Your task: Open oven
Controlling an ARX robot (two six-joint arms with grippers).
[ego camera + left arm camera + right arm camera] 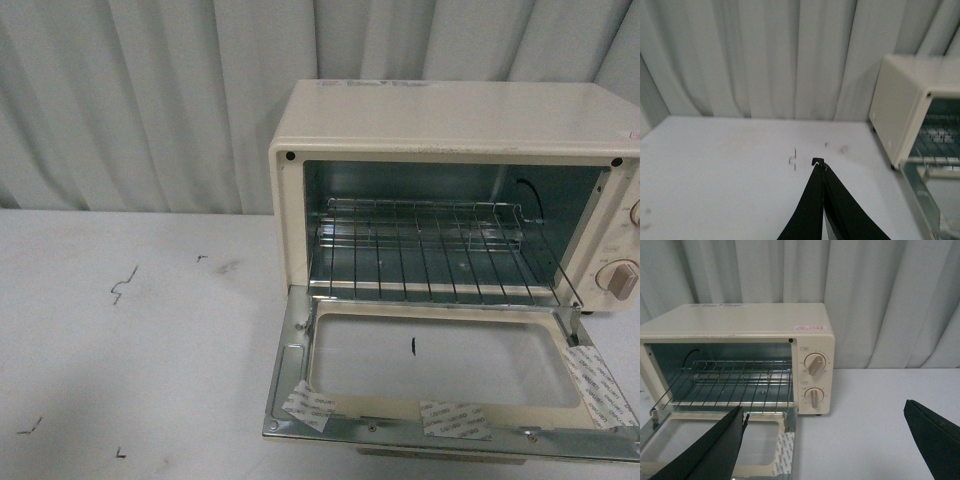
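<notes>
Oven [440, 130] shown on the tabletop [130, 350]; its stiff, hinged glass door [450, 375] is lowered flat in front, wire rack [420, 250] exposed behind. Left gripper [821, 165] is clenched, empty; right gripper [830, 432] is spread wide. The bar handle is judged the proper hold.

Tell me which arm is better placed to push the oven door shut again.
Right: its open gripper hangs near the oven and its lowered door. The left gripper is shut over bare table, off to the side.
</notes>
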